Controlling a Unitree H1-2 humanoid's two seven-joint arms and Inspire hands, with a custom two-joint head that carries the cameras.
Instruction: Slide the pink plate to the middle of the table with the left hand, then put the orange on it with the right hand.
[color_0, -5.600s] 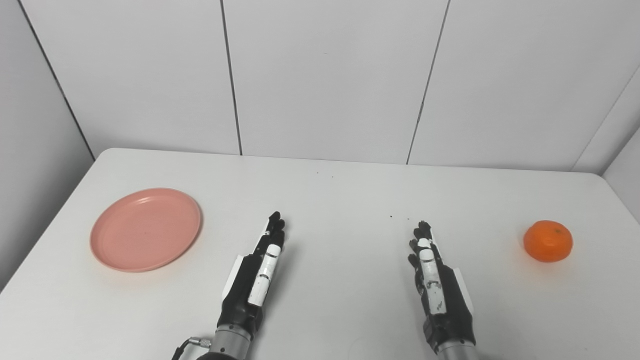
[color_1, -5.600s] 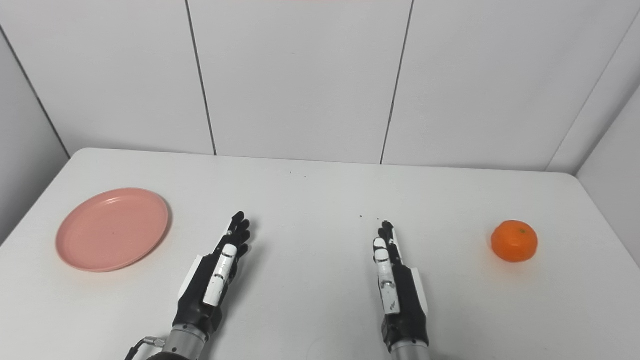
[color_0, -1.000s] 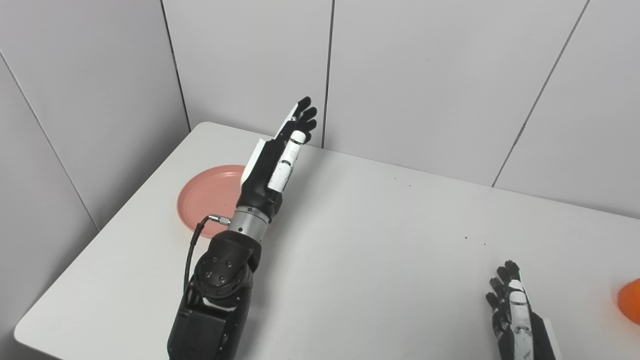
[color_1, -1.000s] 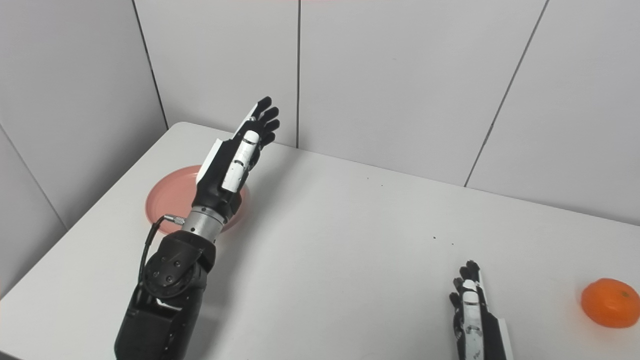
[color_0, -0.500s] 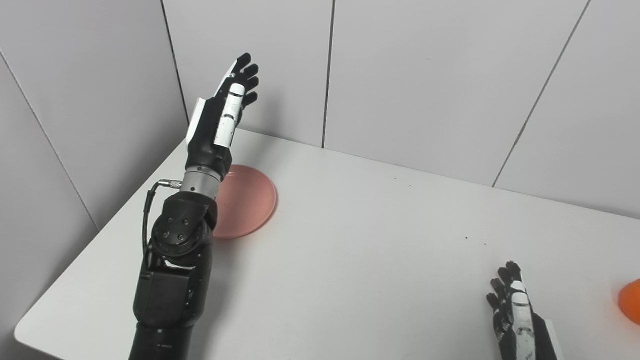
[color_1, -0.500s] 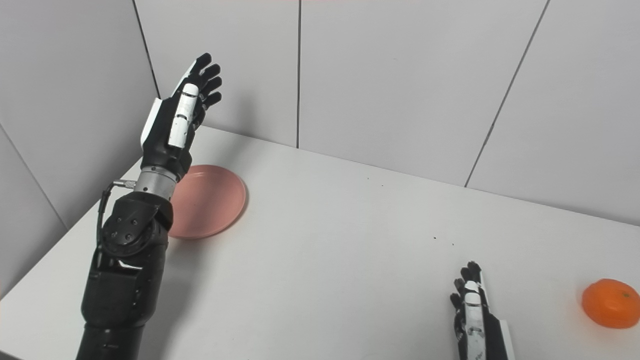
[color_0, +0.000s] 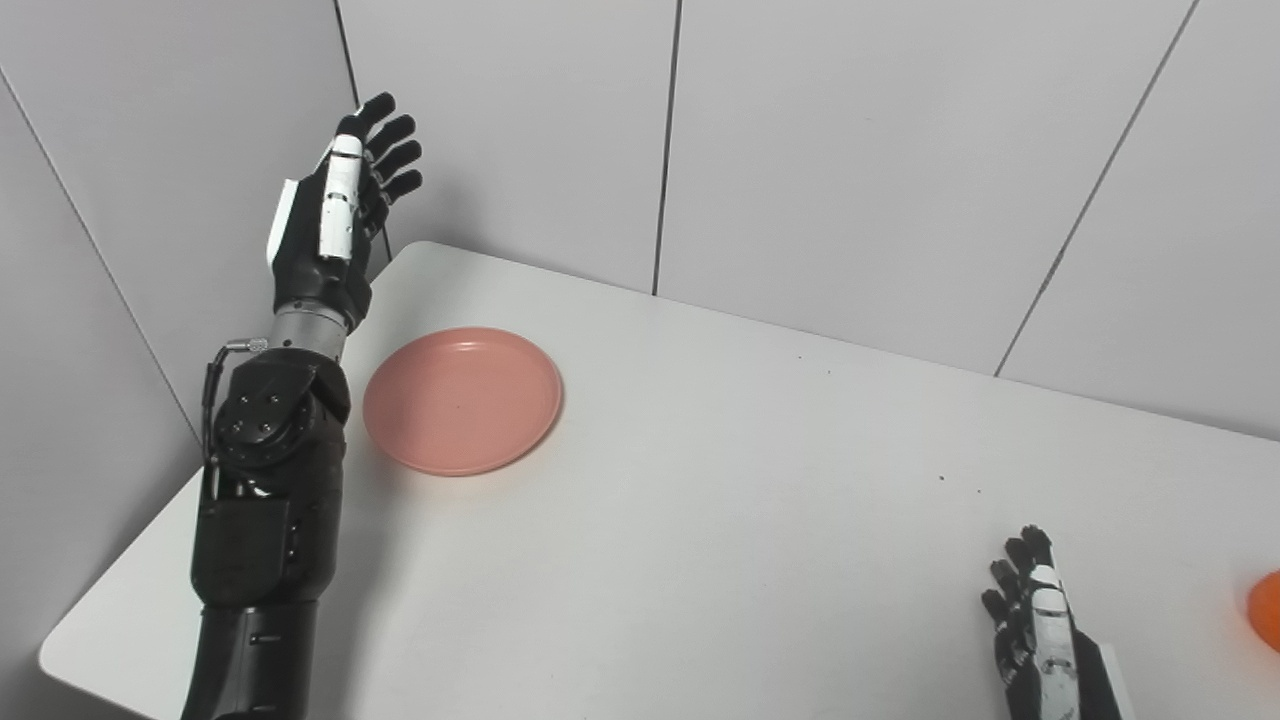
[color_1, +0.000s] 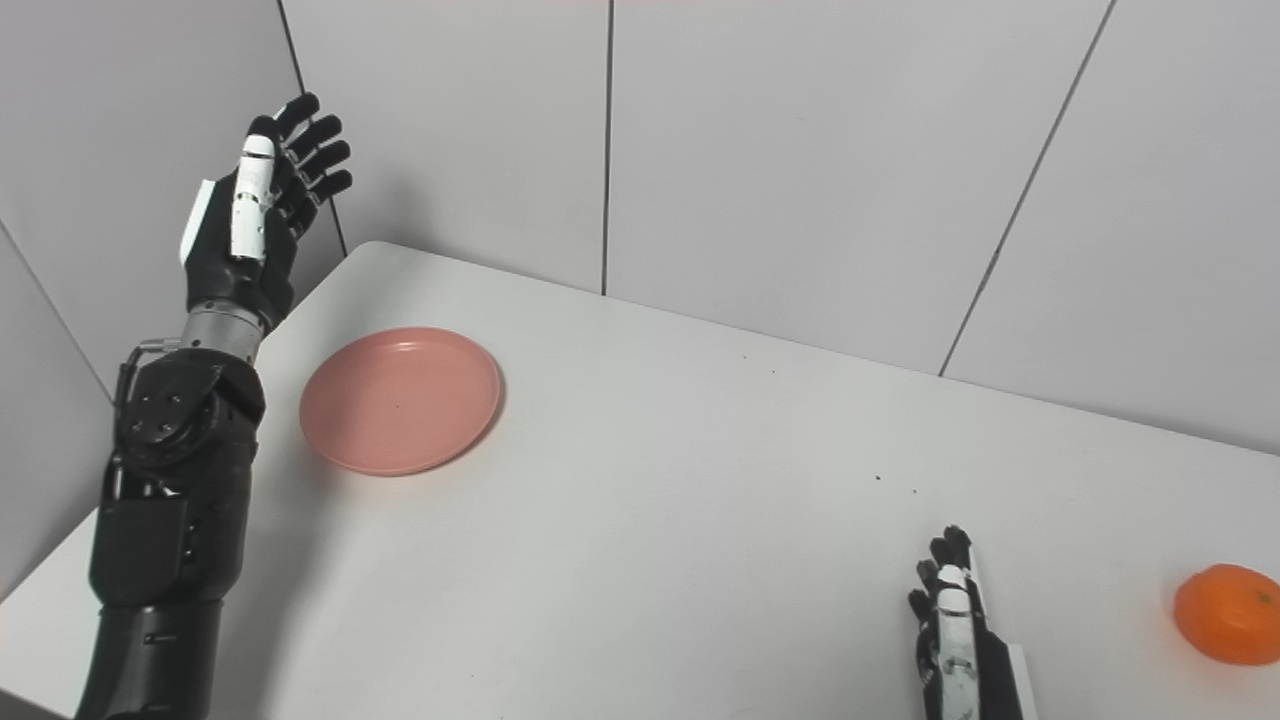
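Left hand (color_1: 245, 235) raised high beyond the pink plate (color_1: 400, 399), fingers spread, holding nothing, likely positioning to push it inward. Plate sits near tabletop's (color_1: 650, 520) left edge. Right hand (color_1: 955, 630) flat, fingers extended, empty, waiting near the orange (color_1: 1225, 614).

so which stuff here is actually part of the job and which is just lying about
Part of the job:
- pink plate, empty, near the table's left side
- orange, far right on the table
- left hand, raised, open
- right hand, low by the near edge, open

Just there:
- white table
- grey wall panels
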